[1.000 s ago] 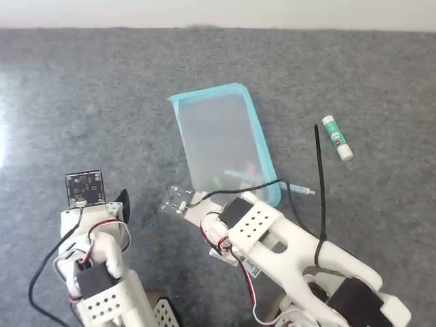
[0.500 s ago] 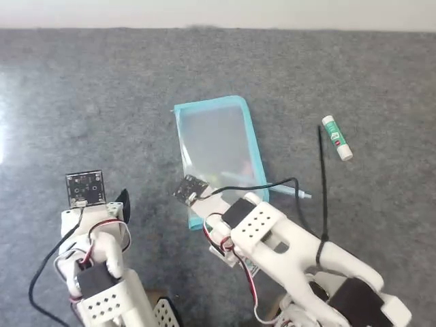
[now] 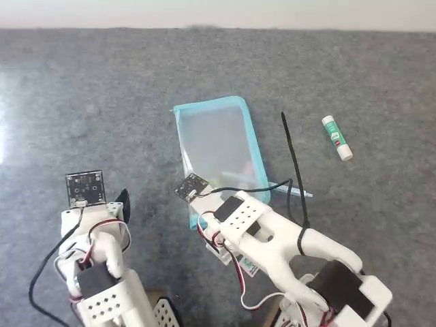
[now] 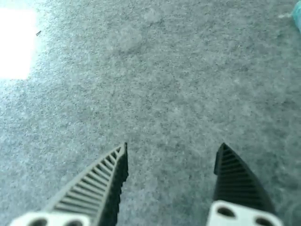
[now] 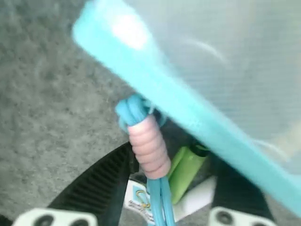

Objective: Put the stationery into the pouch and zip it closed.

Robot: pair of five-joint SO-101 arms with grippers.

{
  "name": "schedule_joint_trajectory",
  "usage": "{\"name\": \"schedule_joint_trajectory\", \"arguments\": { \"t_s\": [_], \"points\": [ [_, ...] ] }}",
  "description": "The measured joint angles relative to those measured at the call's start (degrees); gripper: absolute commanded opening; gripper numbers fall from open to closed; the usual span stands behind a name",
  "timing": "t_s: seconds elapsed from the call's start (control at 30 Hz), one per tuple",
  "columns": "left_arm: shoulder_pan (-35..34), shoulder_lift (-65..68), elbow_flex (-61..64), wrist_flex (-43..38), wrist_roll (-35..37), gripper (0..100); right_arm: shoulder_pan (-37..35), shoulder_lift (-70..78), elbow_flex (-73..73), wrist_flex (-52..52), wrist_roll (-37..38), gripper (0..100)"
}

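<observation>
A teal pouch [image 3: 216,142] with a clear face lies mid-table; coloured stationery shows faintly inside its near end. My right gripper [image 5: 171,165] is open at the pouch's near edge [image 5: 188,113]. The zip pull's pink bead [image 5: 148,150] and teal cord hang between its fingers, beside a green item [image 5: 186,170]. A pen tip [image 3: 301,193] pokes out to the right of the right arm [image 3: 266,238]. A white glue stick [image 3: 337,137] with a green label lies to the pouch's right. My left gripper [image 4: 171,155] is open over bare carpet, left of the pouch.
Grey carpet [image 3: 102,88] covers the table. The left arm [image 3: 95,238] stands at the near left. A black cable [image 3: 293,160] arcs up from the right arm between the pouch and the glue stick. A corner of the pouch [image 4: 297,16] shows in the left wrist view.
The pouch's near end swung left and the pouch shifted slightly nearer. The right arm moved left with it, and its black cable swung left. The left arm stayed still.
</observation>
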Motion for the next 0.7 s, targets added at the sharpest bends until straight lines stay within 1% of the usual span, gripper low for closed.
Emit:
{"name": "schedule_joint_trajectory", "arguments": {
  "t_s": [0.1,0.23,0.4,0.53,0.7],
  "points": [
    [0.0,0.0,0.0,0.0,0.0,28,0.8,-0.3,-0.4,-0.3,0.0,1.3],
    [0.0,0.0,0.0,0.0,0.0,28,3.2,-1.5,-0.4,-0.7,-0.1,1.3],
    [1.4,0.0,0.0,0.0,0.0,28,7.3,-7.6,-0.4,-0.5,0.4,0.9],
    [1.6,0.0,0.0,0.0,0.0,29,10.9,-15.1,-0.4,1.5,8.3,0.8],
    [1.6,0.0,0.0,0.0,-0.4,29,13.8,-22.9,-0.4,6.1,10.9,0.8]
  ]
}}
